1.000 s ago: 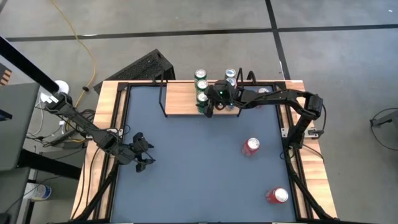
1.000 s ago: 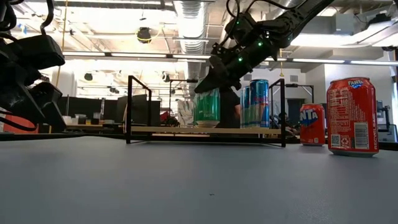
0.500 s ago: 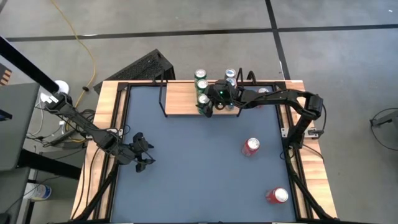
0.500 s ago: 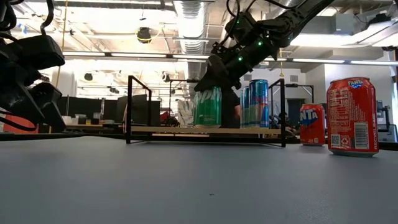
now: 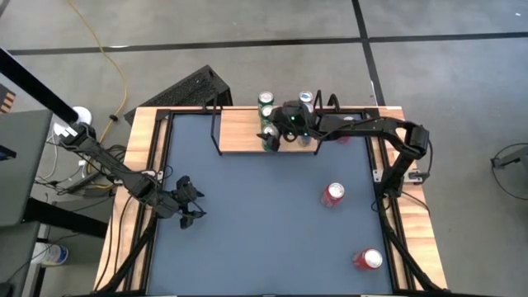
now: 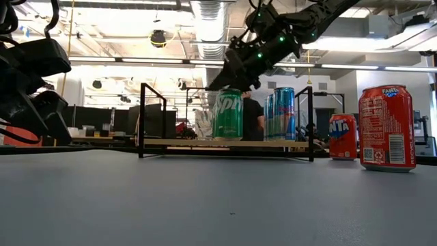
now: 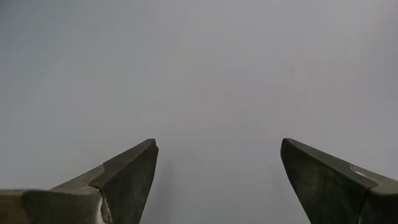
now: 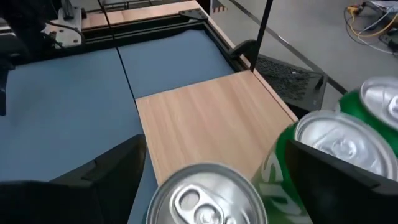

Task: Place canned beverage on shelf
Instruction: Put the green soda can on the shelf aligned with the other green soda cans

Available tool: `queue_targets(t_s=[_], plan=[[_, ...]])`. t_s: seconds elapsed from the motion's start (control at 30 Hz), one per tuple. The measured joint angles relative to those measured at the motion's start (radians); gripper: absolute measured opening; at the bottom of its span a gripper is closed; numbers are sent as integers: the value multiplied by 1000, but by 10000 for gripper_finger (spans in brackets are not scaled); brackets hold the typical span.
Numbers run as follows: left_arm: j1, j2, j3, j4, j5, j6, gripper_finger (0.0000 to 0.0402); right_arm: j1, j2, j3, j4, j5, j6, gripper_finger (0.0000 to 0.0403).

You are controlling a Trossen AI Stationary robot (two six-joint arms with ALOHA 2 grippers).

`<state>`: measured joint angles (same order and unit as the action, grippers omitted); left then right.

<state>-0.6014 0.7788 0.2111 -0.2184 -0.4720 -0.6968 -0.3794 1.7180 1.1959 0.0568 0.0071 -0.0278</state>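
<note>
The shelf (image 5: 243, 132), a light-wood board in a black wire frame, stands at the table's far edge. On it stand green cans (image 5: 266, 100) and blue cans (image 6: 283, 113). The nearest green can (image 6: 227, 113) stands upright on the board (image 8: 205, 118), its silver top (image 8: 205, 194) showing between my right fingers. My right gripper (image 6: 225, 80) hovers open just above that can and touches nothing. My left gripper (image 5: 191, 209) waits open near the table's left edge, with nothing between its fingers (image 7: 217, 146).
Three red cans (image 5: 332, 195) (image 5: 368, 259) stand on the blue-grey tabletop at the right; in the low view two of them show at the right (image 6: 386, 128). The left part of the shelf board is bare. A black rack (image 5: 194, 87) lies beyond the table's far left corner.
My right gripper has let go of the green can and risen off its top. The can stays upright on the shelf board.
</note>
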Motion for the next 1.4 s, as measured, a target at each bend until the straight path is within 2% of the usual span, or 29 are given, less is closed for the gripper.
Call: queue_targets(t_s=[0.27, 0.43, 0.5, 0.6, 0.77, 0.8, 1.03, 1.4], plan=[[0, 0, 0, 0, 5, 8, 330, 60, 0, 154, -208, 3, -31, 377], [0, 0, 0, 0, 5, 22, 330, 145, 0, 271, -386, 5, -73, 343], [0, 0, 0, 0, 5, 22, 330, 181, -1, 297, -456, 39, -84, 310], [0, 0, 0, 0, 4, 22, 330, 227, -1, 285, -507, 95, -106, 234], [0, 0, 0, 0, 3, 37, 330, 258, -1, 210, -546, 112, -98, 43], [0, 0, 0, 0, 3, 42, 330, 259, -1, 193, -533, 111, -93, 22], [0, 0, 0, 0, -7, 53, 330, 218, 4, 113, -476, 153, -61, 3], [0, 0, 0, 0, -11, 38, 330, 138, 4, 61, -407, 129, -56, 0]])
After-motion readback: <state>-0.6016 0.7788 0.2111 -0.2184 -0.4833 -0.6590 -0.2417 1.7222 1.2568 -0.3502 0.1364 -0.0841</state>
